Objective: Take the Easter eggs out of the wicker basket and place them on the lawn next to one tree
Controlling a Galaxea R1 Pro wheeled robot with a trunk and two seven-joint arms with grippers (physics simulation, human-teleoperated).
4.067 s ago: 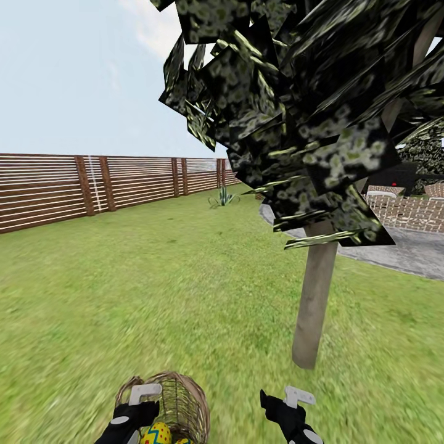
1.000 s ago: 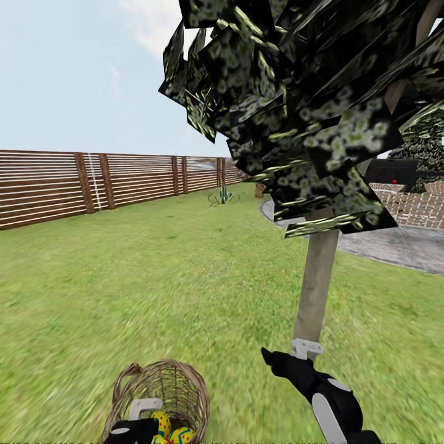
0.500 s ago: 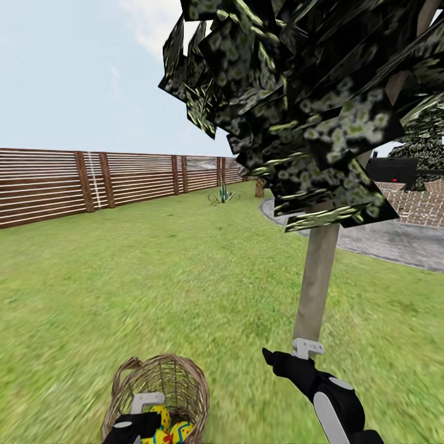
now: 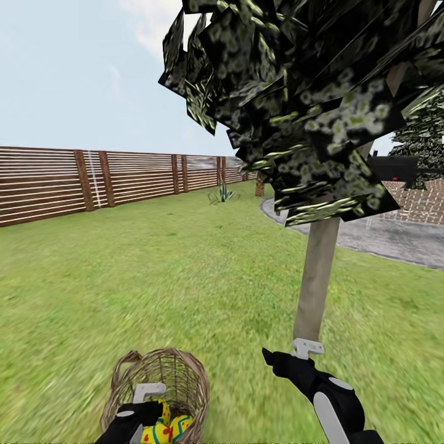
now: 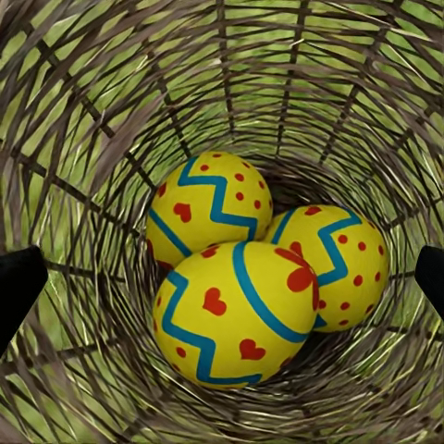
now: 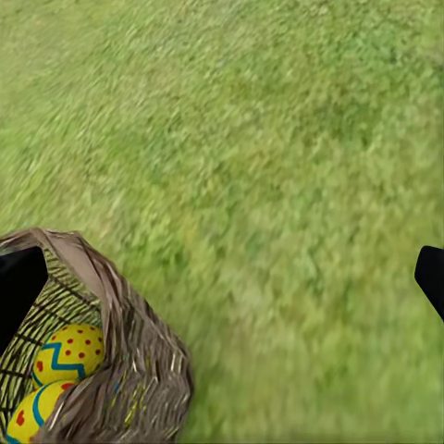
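1. The basket (image 4: pixel 159 388) stands on the lawn (image 4: pixel 154 277) at the lower left of the head view, close in front of the robot. The tree (image 4: pixel 316 280) rises from the grass near it, to its right.
2. All three eggs (image 5: pixel 245 268) lie together in the bottom of the basket, touching one another. They are yellow with blue zigzag bands and red hearts and dots. One sits nearest the left wrist camera (image 5: pixel 236 314), with two behind it (image 5: pixel 208 208) (image 5: pixel 342 254).
3. The left gripper (image 4: pixel 143 401) is at the basket's mouth, above the eggs. In the left wrist view its two dark fingertips (image 5: pixel 18 287) sit at opposite edges, spread wide apart, with the eggs between and beyond them. No contact with an egg is visible.
4. The right gripper (image 4: pixel 290 353) is held above the grass to the right of the basket, in line with the base of the trunk in the head view. In the right wrist view its fingertips (image 6: pixel 18 287) are likewise at opposite edges, spread apart and holding nothing.
5. The right wrist view shows the basket's rim (image 6: pixel 102 305) at one corner with two eggs (image 6: pixel 67 356) inside, and open grass (image 6: pixel 277 185) elsewhere.
6. A brown slatted fence (image 4: pixel 92 182) runs along the far left. A grey paved area (image 4: pixel 382 237) lies beyond the tree to the right.
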